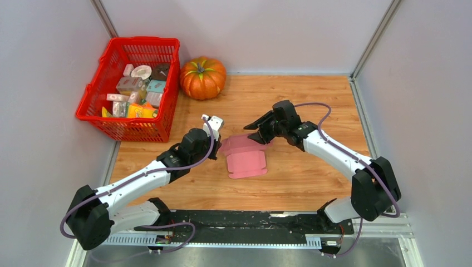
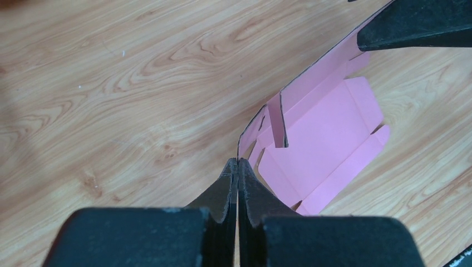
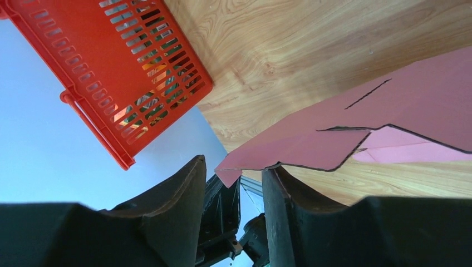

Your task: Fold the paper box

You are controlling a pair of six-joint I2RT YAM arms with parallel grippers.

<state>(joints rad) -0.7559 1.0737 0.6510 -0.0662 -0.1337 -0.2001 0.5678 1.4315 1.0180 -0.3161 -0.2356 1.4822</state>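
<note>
Black fingers of the left gripper (image 2: 237, 167) press tight together on the near edge of the paper box (image 2: 328, 133), a pink die-cut sheet at the middle of the wooden table (image 1: 311, 100) between the two grippers, one long side lifted and the rest lying flat. At the raised side's far corner the right gripper (image 3: 234, 168) stands with its jaws apart, the card's corner poking into the gap with neither finger visibly clamping it. At the table's back left sit a red basket (image 1: 136, 129) of small packages and, just beside it, an orange pumpkin (image 1: 202, 78).
</note>
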